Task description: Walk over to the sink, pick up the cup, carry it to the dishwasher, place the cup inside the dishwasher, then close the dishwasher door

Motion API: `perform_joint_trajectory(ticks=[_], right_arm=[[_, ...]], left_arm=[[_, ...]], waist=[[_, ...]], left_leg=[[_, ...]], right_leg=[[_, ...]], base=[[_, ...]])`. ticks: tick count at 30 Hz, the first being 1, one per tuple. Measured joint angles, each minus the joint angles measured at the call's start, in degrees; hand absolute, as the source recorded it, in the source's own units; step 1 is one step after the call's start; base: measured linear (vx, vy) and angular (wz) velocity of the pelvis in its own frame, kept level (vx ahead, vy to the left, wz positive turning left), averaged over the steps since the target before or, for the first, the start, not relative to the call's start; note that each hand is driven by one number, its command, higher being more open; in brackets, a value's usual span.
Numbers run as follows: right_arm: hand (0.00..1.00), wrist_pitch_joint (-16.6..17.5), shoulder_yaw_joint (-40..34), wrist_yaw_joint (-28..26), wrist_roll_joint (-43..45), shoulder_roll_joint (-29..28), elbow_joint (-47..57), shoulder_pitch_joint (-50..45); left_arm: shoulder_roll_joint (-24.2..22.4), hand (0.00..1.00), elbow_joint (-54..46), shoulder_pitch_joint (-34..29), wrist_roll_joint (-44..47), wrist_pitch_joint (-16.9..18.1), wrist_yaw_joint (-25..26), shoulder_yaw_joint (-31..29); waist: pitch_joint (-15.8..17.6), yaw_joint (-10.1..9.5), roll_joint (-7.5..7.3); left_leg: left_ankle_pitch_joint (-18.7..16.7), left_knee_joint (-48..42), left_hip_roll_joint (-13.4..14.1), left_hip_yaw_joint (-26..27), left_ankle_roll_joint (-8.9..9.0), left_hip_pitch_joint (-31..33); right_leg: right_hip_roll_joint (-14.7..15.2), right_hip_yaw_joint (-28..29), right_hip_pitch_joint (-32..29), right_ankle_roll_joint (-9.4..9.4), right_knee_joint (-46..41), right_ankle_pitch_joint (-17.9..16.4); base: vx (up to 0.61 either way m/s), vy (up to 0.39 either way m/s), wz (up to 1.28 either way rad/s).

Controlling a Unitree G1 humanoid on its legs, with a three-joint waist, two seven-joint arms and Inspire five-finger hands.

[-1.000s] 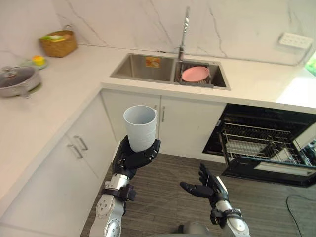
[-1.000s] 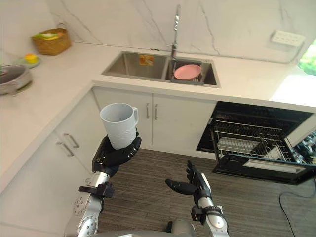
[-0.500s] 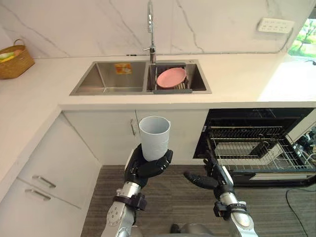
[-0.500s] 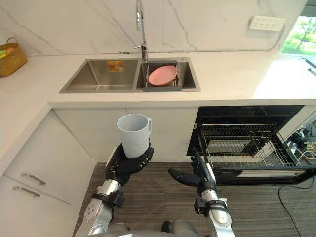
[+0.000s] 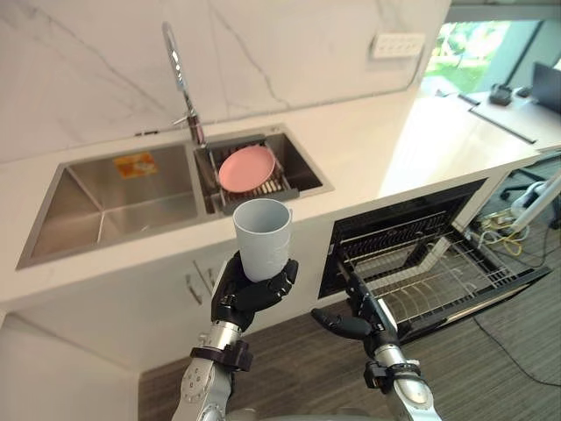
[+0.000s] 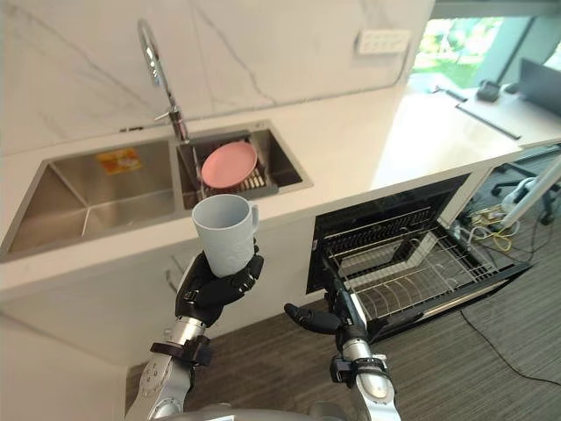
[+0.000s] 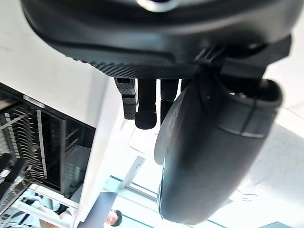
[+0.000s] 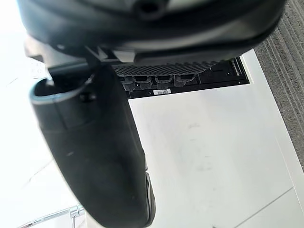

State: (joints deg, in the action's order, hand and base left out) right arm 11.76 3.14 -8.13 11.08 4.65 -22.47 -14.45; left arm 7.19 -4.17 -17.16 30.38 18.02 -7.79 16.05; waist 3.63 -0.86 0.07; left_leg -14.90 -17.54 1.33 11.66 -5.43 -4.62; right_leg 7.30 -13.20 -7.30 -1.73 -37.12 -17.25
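My left hand [image 5: 252,294] clasps the grey cup [image 5: 262,235] upright; my right hand [image 5: 358,323] hangs loose-fingered and empty. An orange label [image 5: 133,164], its print unreadable, sits on the sink's [image 5: 79,210] rear wall.

The cup [image 5: 261,237] is held upright in the left hand [image 5: 250,294]. From the cup, the sink [image 5: 105,202] is set at 10 o'clock. A plate [image 5: 248,167] is stood in its right basin at 12 o'clock. The open dishwasher [image 5: 412,237] is located at 3 o'clock, and the right hand [image 5: 351,323] at 4 o'clock.
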Motion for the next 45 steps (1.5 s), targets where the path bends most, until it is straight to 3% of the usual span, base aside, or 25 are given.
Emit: perform_joint_trajectory(ticks=[2,4,5,6,8,10,12,14,16,18,20,22,26,34,41,45], right_arm=[[1.0,0.0,0.03,-0.45,0.0,0.14,-0.43,0.98],[1.0,0.0,0.1,-0.74,0.0,0.29,-0.48,1.5],[1.0,0.02,0.24,-0.8,-0.01,0.29,-0.51,1.68],[1.0,-0.12,0.14,-0.63,-0.01,1.34,-1.2,2.06],[1.0,-0.26,-0.19,-0.52,0.01,3.27,-1.21,2.57],[1.0,-0.35,-0.57,-0.34,0.05,4.39,-1.21,2.97],[1.0,-0.43,-0.57,0.07,0.04,4.75,-1.12,2.88],[1.0,-0.43,-0.47,0.3,0.03,4.58,0.14,2.76],[1.0,-0.26,-0.59,0.44,0.06,3.83,1.25,3.05],[1.0,-0.24,-0.53,0.42,0.05,3.77,1.18,3.43],[1.0,-0.27,-0.34,0.19,0.0,3.56,0.28,3.5],[1.0,-0.36,-0.49,0.3,0.0,3.14,0.18,3.2],[1.0,-0.37,-0.53,0.74,0.01,3.1,0.18,2.67],[1.0,-0.27,-0.66,2.16,0.31,1.75,1.26,1.51],[1.0,0.93,-4.29,2.96,4.15,-0.76,14.08,-4.7],[1.0,1.98,-5.05,-0.86,9.51,-1.39,21.45,-6.55]], left_arm=[[0.79,0.0,0.01,1.38,0.03,-0.1,0.53,-0.63],[1.13,0.0,0.0,1.81,0.04,-0.08,0.81,-1.84],[1.9,0.0,0.04,2.15,0.03,-0.05,1.13,-2.47],[1.93,0.0,1.35,2.48,-0.02,-0.26,1.45,-2.5],[1.57,0.0,1.74,2.54,-0.08,-0.26,1.43,-1.66],[1.01,0.0,1.82,2.65,-0.06,-0.29,1.41,-0.67],[0.39,0.0,1.89,2.41,-0.04,-0.3,1.44,-0.03],[0.18,0.0,1.84,2.37,-0.02,-0.27,1.36,0.13],[-0.11,0.0,1.84,2.39,-0.01,-0.18,0.81,0.17],[0.02,0.0,1.84,2.13,-0.02,-0.15,-0.08,0.18],[-0.27,0.0,1.9,1.91,-0.01,-0.12,-0.39,0.1],[-0.15,0.0,1.83,1.61,-0.01,-0.08,-0.37,0.05],[-0.21,0.0,1.81,1.61,-0.03,-0.09,-0.29,0.52],[0.65,0.0,1.66,2.69,-2.65,0.42,1.93,2.56],[1.13,0.0,-5.38,3.03,-10.32,3.66,6.95,-2.61],[1.42,0.0,-6.87,5.38,-14.2,5.42,11.04,-4.92]], waist=[[0.54,0.26,0.1],[1.15,0.31,-0.09],[1.54,0.32,-1.47],[1.83,0.42,-0.18],[1.91,0.71,1.03],[2.25,0.58,1.44],[2.46,0.22,1.6],[2.45,-0.22,1.87],[2.45,-0.57,1.85],[2.48,-1.22,1.79],[2.36,-1.58,2.54],[2.34,-1.04,1.96],[2.42,-0.35,1.92],[2.35,0.29,1.83],[2.13,0.43,1.31],[2.04,0.65,1.2]], left_leg=[[-0.44,0.47,1.55,0.15,0.67,-0.18],[-1.28,-0.21,3.31,0.79,2.18,-0.92],[-2.67,-1.42,3.12,0.77,4.1,-1.18],[-3.42,-2.4,4.69,0.52,4.8,-1.59],[-3.26,-1.71,6.09,-0.19,5.21,-1.44],[-2.51,-3.39,7.31,-0.35,6.48,-0.8],[-1.42,-13.39,9.88,-0.9,8.18,1.95],[-0.64,-22.29,11.82,-1.83,8.71,4.89],[-2.61,-19.16,10.08,-2.71,7.67,5.73],[-2.92,-10.41,6.93,-4.75,7.67,6.06],[2.4,-1.7,4.8,-6.94,7.39,5.77],[2.98,0.41,3.5,-5.29,6.71,4.64],[5.14,4.92,1.26,-3.57,5.93,2.0],[5.86,8.78,0.68,-3.31,5.4,-0.52],[5.86,9.94,1.28,-1.28,5.16,-1.27],[5.7,9.78,1.3,-0.16,4.98,-1.37]], right_leg=[[0.56,-1.09,-2.71,-0.19,3.68,0.12],[0.51,-1.52,-3.92,-0.95,10.84,3.3],[1.23,-1.23,-3.47,0.35,14.61,12.06],[-0.31,-1.46,-2.53,0.89,14.57,11.48],[-1.75,-2.31,-2.48,1.83,15.3,10.86],[-2.91,-2.78,-1.78,2.5,16.71,10.31],[-4.84,-2.86,2.02,3.25,19.87,10.67],[-6.4,-2.07,5.18,4.78,22.57,10.35],[-6.37,-0.33,6.33,4.83,24.11,10.8],[-6.12,1.99,6.92,4.27,25.76,11.61],[-6.34,4.62,7.23,2.97,25.82,11.78],[-5.35,6.26,7.07,1.06,26.83,12.87],[-3.83,7.74,8.11,-0.24,29.21,13.72],[-3.43,7.94,9.54,-0.58,31.26,14.39],[-4.39,9.79,9.63,-0.33,33.23,16.15],[-4.48,10.69,9.16,-0.47,33.55,16.68]], base=[[0.13,-0.054,-0.15],[0.13,-0.107,-0.23],[0.16,-0.175,-0.19],[0.2,-0.215,-0.14],[0.17,-0.198,0.0],[0.13,-0.157,0.04],[0.12,-0.139,-0.09],[0.13,-0.055,-0.27],[0.14,0.025,-0.45],[0.08,0.055,-0.55],[0.11,0.133,-0.59],[0.16,0.156,-0.39],[0.09,0.123,-0.17],[0.02,0.029,-0.01],[-0.03,-0.004,-0.14],[-0.04,0.01,-0.17]])
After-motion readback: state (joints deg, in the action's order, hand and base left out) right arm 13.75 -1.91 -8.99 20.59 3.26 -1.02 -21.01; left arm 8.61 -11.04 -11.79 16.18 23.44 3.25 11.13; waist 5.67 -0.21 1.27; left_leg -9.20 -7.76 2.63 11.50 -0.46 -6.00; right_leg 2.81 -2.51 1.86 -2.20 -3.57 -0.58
